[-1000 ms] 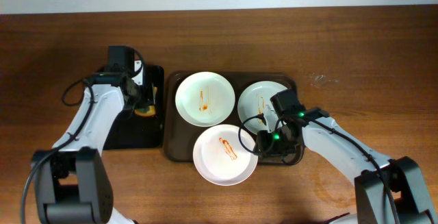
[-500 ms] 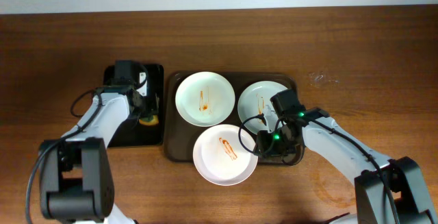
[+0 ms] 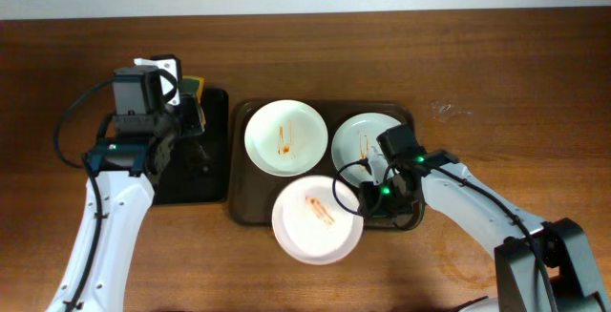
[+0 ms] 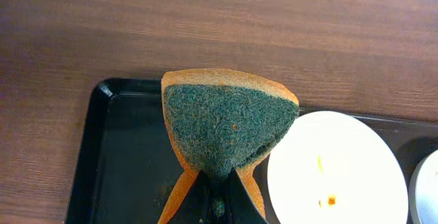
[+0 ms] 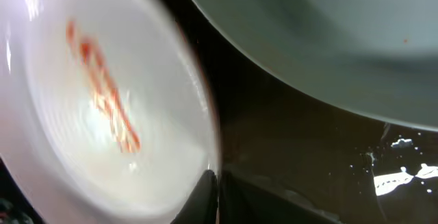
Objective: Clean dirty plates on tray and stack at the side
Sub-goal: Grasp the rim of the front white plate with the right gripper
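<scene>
R end effector (image 5: 215, 186) clamped on front plate (image 5: 102, 107) rim, L end effector (image 4: 217, 196) pinching sponge (image 4: 229, 121)

The front plate (image 5: 102, 107) is blurred in the right wrist view and runs off the left edge; the rear plate (image 5: 321, 39) is cut by the top and right edges; of the right gripper (image 5: 215, 186) we see only fingertips at the bottom edge; the left gripper hides most of the sponge in the overhead view.

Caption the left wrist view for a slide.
Left gripper pinches an orange sponge, green scouring face to camera, over the black tray, beside a sauce-marked white plate.
</scene>
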Controlling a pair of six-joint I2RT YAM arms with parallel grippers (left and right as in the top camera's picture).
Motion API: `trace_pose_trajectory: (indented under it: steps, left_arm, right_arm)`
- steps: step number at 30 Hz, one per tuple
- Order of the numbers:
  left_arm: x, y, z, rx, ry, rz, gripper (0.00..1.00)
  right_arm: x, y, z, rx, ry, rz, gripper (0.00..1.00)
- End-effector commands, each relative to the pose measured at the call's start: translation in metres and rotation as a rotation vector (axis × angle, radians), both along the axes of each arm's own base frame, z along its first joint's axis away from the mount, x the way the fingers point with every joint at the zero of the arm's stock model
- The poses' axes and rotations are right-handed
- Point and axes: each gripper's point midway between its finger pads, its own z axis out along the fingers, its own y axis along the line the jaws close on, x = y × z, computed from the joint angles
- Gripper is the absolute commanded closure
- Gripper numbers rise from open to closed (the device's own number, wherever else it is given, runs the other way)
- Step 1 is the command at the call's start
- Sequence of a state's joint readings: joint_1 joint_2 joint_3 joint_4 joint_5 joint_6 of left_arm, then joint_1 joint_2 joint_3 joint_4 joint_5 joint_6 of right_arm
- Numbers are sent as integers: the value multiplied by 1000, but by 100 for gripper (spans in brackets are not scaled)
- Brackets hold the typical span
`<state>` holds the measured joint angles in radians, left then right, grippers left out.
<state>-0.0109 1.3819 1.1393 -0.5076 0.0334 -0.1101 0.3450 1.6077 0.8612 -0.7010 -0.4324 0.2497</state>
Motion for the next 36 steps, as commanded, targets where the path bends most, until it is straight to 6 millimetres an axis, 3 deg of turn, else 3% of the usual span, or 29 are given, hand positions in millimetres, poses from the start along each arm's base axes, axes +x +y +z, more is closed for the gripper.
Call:
trace_pose_trajectory:
  steps: [1, 9, 14, 21, 23, 24, 29, 33, 36]
  left_arm:
    - [5, 1, 21, -5, -62, 9, 100]
    - [10, 1, 27, -6, -95, 9, 100]
    - [10, 1, 27, -6, -96, 9, 100]
    - [9, 1, 27, -6, -95, 9, 100]
    - [9, 1, 27, -6, -94, 9, 100]
    - [9, 1, 27, -6, -94, 9, 100]
    - [9, 1, 26, -6, -92, 9, 100]
    - [8, 1, 25, -6, -85, 9, 100]
    - [8, 1, 25, -6, -84, 9, 100]
  right_arm:
    - [10, 6, 3, 16, -44, 13, 96]
    - [38, 12, 8, 34, -148, -34, 96]
    - [39, 11, 7, 25, -147, -42, 96]
    - [34, 9, 6, 16, -125, -41, 95]
    - [31, 8, 5, 12, -113, -41, 81]
    - [27, 6, 4, 5, -95, -41, 79]
    - [7, -1, 0, -29, -8, -38, 78]
    - [-3, 7, -3, -34, 1, -1, 78]
    - [1, 10, -3, -41, -29, 10, 89]
